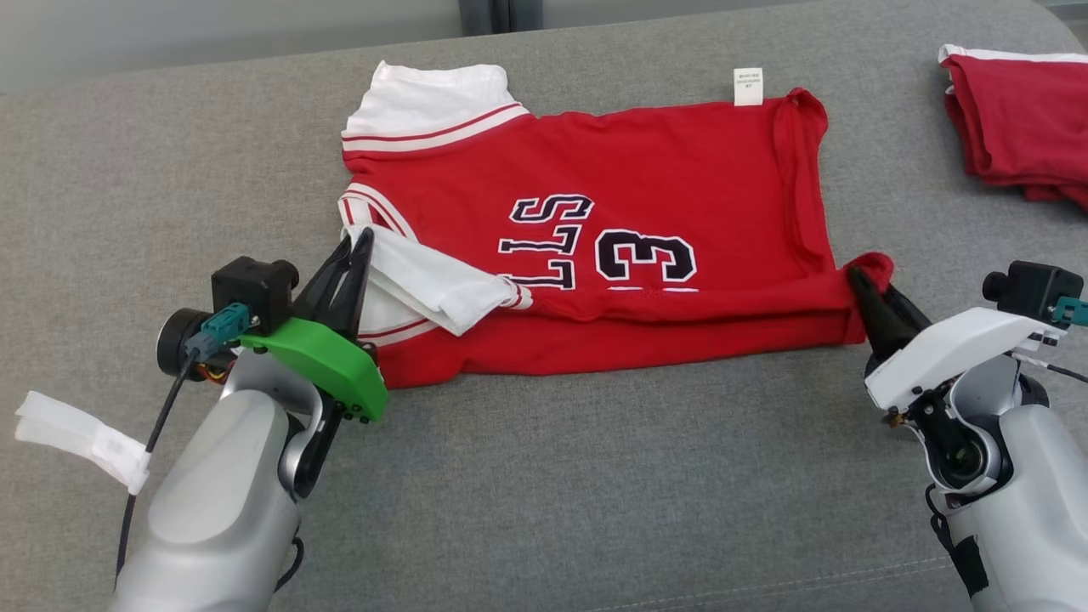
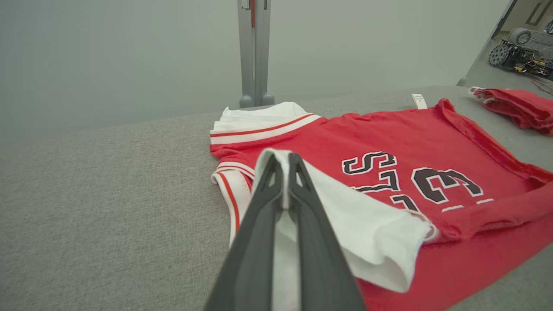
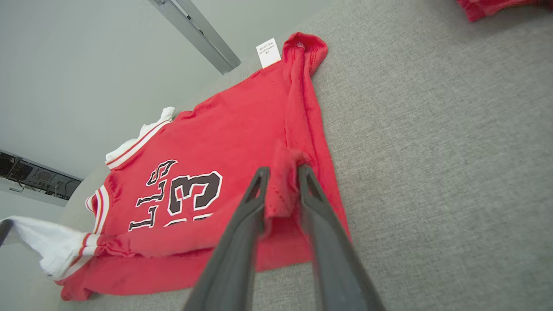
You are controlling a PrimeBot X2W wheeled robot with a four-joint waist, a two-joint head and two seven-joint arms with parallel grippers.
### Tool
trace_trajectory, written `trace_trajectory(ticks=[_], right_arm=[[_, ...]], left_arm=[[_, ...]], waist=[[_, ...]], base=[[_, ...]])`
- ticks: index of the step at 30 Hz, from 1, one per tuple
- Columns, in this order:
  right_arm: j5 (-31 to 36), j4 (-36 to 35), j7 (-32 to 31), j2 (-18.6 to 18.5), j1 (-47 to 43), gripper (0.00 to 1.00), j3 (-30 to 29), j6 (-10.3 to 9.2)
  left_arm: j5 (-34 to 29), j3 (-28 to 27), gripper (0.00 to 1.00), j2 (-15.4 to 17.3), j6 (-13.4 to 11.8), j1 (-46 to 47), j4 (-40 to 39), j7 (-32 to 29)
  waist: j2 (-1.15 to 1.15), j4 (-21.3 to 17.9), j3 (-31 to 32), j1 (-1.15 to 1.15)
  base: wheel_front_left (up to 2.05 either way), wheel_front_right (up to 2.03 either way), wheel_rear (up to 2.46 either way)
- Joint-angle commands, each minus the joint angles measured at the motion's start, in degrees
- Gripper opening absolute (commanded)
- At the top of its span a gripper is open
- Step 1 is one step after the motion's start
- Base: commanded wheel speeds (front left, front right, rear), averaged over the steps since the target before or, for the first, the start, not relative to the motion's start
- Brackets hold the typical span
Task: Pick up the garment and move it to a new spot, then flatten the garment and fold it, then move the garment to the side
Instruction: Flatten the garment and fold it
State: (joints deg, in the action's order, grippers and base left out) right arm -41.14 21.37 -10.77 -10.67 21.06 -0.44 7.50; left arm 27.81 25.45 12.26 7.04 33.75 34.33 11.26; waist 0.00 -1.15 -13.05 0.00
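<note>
Your garment (image 1: 646,161) is red, with black lettering (image 1: 646,257) outlined in white, white sleeves (image 1: 433,287) with red stripe trim, and a white tag (image 1: 748,86) at 1 o'clock. Bench (image 1: 595,476): heathered grey. Second red pile (image 1: 1020,119), white edge, at 2 o'clock. Your left gripper (image 1: 364,234) is dark with a green mount (image 1: 319,361); your right gripper (image 1: 853,274) is dark with a white cover (image 1: 943,348).

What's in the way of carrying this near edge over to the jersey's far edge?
Nothing visible. Both grippers already pinch the jersey: the left gripper on its white sleeve, the right gripper on its red hem corner. The other red pile lies far right, apart from the jersey and off the fold path.
</note>
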Motion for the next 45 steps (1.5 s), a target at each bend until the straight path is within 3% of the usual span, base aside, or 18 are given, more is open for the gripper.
trace_trajectory(ticks=[1,6,12,21,36,37,38,39,45], right_arm=[[0.7,0.2,1.5,-0.4,0.6,1.00,0.4,-0.04],[0.5,-0.1,6.1,-2.5,-1.3,1.00,1.5,-0.04],[0.8,-2.2,9.8,-5.4,-7.0,1.00,2.8,-0.03],[1.4,-0.9,10.5,-5.7,-10.1,1.00,4.1,-0.03],[5.0,11.4,12.0,-5.4,0.2,1.00,11.3,-0.03],[4.9,12.0,12.3,-5.4,0.6,0.47,11.8,-0.03],[4.8,12.4,12.7,-5.4,0.9,0.29,12.2,-0.03],[4.5,12.9,13.1,-5.4,1.3,0.00,12.7,-0.03],[2.8,15.0,16.3,-5.3,2.3,0.00,14.5,-0.03]], left_arm=[[-0.5,0.1,1.00,0.0,0.1,1.3,1.1,1.0],[-0.8,-0.8,1.00,-0.7,-0.1,0.3,3.6,3.5],[-1.7,-2.8,1.00,-0.7,-1.0,-6.9,0.9,3.9],[-2.7,-4.5,1.00,-0.9,-0.9,-15.1,-0.1,4.0],[-1.8,-2.4,1.00,-2.7,0.1,-6.0,14.2,3.9],[-1.6,-1.9,0.66,-3.1,0.3,-5.2,14.9,3.9],[-1.3,-1.7,0.48,-3.5,0.3,-4.6,15.4,3.9],[-1.1,-1.4,0.00,-3.7,0.4,-4.2,15.8,3.9],[0.1,-3.1,0.00,-3.5,0.4,-4.6,13.2,3.9]], waist=[[0.00,0.1,0.1,0.00],[0.00,0.7,1.2,0.00],[0.00,1.0,2.9,0.00],[0.00,1.0,2.8,0.00],[0.00,0.9,-0.4,0.00],[0.00,0.9,-0.5,0.00],[0.00,0.9,-0.6,0.00],[0.00,0.9,-0.6,0.00],[0.00,1.6,0.7,0.00]], base=[[0.00,0.00,0.00],[0.00,0.00,0.00],[0.00,0.00,0.00],[0.00,0.00,0.00],[0.00,0.00,0.00],[0.00,0.00,0.00],[0.00,0.00,0.00],[0.00,0.00,0.00],[0.00,0.00,0.00]])
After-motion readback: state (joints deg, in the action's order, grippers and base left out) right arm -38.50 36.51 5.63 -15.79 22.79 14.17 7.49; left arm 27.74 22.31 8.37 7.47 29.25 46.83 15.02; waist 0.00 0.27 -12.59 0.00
